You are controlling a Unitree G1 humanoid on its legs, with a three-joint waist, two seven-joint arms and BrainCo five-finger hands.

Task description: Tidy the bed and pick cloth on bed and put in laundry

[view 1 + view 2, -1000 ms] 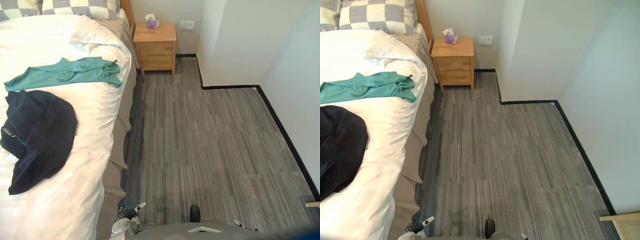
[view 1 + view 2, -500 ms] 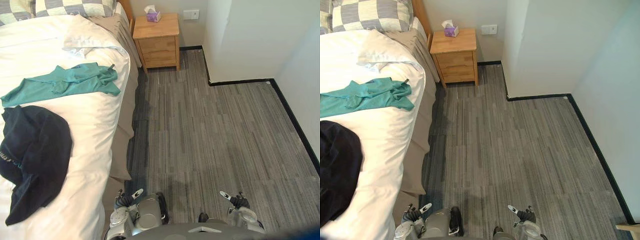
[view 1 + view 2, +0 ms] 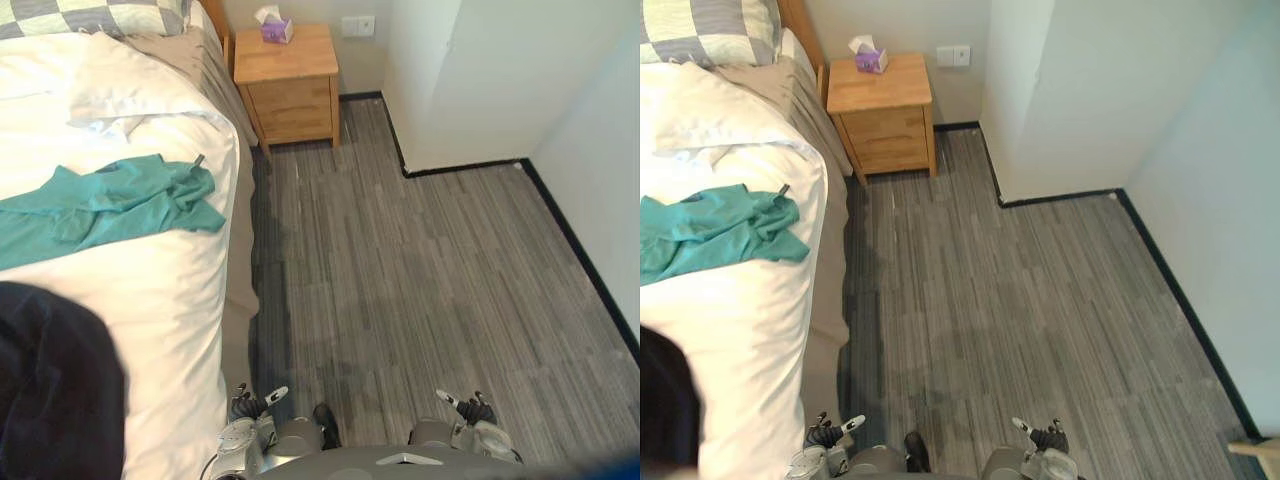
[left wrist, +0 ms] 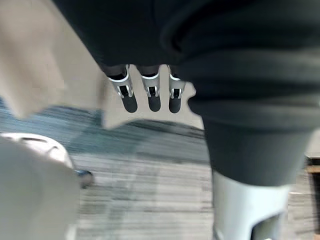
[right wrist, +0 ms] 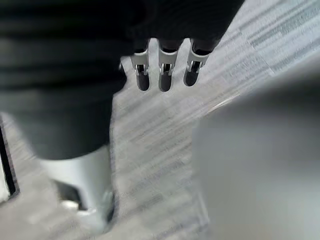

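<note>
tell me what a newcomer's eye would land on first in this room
The teal shirt lying crumpled on the white bed stands out most, with a dark garment nearer on the same bed. Past the bed, a wooden nightstand by the far wall carries a purple tissue box. The left hand and right hand hang open, low over the grey floor.

the right hand [image 5: 164,64] hangs with its silver, dark-tipped fingers [image 5: 143,76] straight and relaxed, holding nothing, over the grey striped floor [image 5: 150,150].
</note>
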